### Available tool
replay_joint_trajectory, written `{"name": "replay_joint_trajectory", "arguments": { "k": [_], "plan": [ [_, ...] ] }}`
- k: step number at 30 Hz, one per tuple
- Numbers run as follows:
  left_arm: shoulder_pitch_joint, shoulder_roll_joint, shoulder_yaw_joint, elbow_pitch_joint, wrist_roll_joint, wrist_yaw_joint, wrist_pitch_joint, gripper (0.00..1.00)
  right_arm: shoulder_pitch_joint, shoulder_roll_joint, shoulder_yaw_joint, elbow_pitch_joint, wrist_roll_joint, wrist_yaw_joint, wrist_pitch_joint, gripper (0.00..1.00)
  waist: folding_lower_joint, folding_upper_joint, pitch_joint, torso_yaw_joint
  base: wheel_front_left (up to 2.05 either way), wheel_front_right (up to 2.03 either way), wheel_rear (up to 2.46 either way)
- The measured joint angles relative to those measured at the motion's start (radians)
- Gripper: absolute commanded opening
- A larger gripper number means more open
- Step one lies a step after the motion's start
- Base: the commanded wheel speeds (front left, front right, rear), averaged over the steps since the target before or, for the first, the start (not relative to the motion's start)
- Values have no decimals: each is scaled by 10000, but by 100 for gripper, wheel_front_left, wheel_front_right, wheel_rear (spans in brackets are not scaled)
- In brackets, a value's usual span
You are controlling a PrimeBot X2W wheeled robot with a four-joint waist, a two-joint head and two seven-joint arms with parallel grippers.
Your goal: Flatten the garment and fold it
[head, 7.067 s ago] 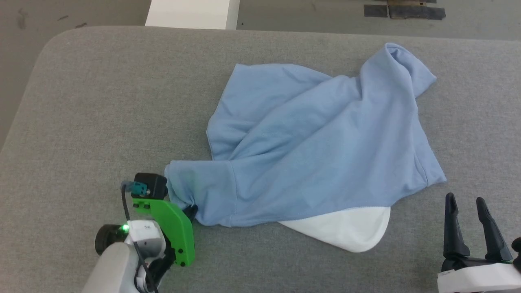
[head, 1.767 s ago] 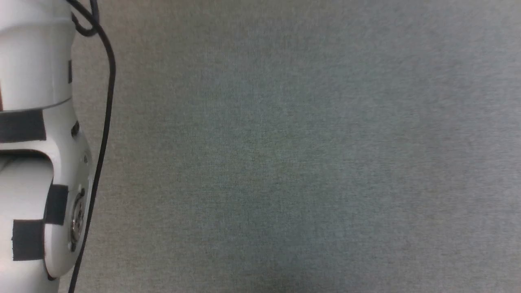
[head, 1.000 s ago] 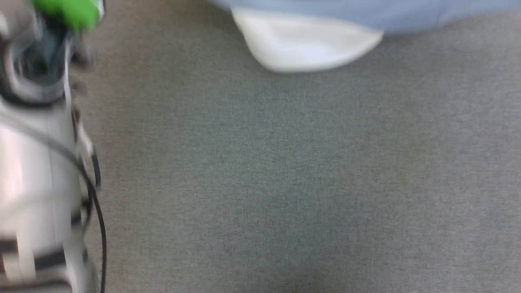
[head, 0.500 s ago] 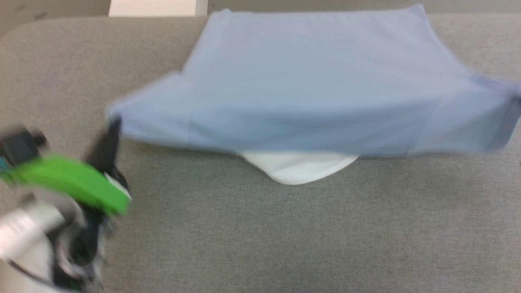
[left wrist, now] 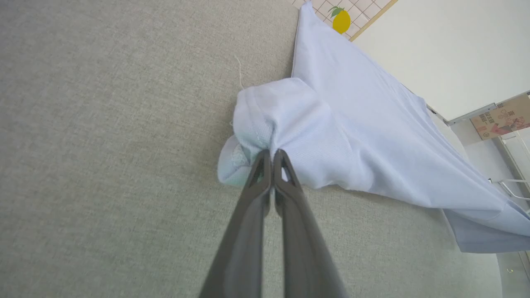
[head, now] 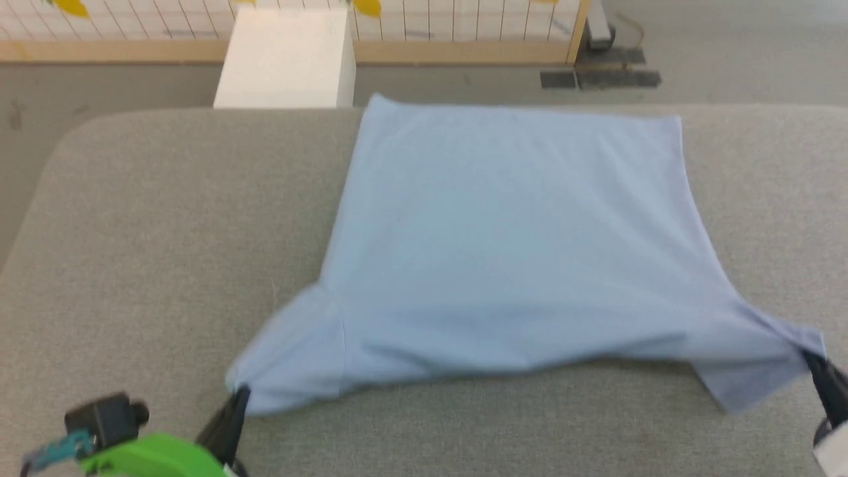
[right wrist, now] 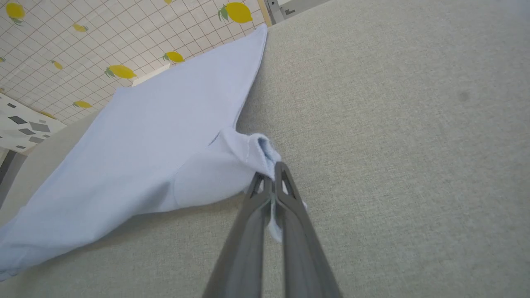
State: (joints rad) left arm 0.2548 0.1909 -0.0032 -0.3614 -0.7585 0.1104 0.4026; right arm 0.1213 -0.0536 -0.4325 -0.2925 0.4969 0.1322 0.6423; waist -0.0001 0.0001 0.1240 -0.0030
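Observation:
The light blue garment lies spread across the grey padded table, its hem at the far side and both short sleeves toward me. My left gripper is shut on the tip of the left sleeve; the wrist view shows its fingers pinched together on bunched cloth. My right gripper is shut on the tip of the right sleeve, cloth caught between its fingertips. The near edge sags slightly between the two grips. Collar and logo are hidden.
A white box stands on the floor beyond the table's far edge, before a tiled wall with lemon prints. Bare grey table lies left, right and in front of the garment. Dark tape strips mark the floor at the far right.
The head camera has swung up from the bare table to the whole garment. Seven seconds ago the garment lay crumpled with only the left gripper on it; now it is spread flat, a gripper on each sleeve.

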Motion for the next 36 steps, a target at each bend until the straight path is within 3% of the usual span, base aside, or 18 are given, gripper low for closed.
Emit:
{"name": "replay_joint_trajectory", "arguments": {
  "k": [14,23,29,36],
  "plan": [
    [2448,157,723,-1170,-1473,48,980,0,2361,29,-512,-104,1308,0,86,0,0,0,-1459,-65,0,0,0],
    [2656,117,686,-1630,-1452,33,738,0,2820,31,-564,-61,1528,0,-198,0,0,0,-1499,74,0,0,0],
    [1822,-40,226,-1080,-825,-282,56,0,2362,27,324,702,-320,-2,-836,0,1,0,-1228,153,0,0,0],
    [774,-276,-441,-489,-577,-623,-221,0,1070,35,1039,3300,-1302,-2,-1682,0,1,0,-714,158,0,0,0]
  ]
}}
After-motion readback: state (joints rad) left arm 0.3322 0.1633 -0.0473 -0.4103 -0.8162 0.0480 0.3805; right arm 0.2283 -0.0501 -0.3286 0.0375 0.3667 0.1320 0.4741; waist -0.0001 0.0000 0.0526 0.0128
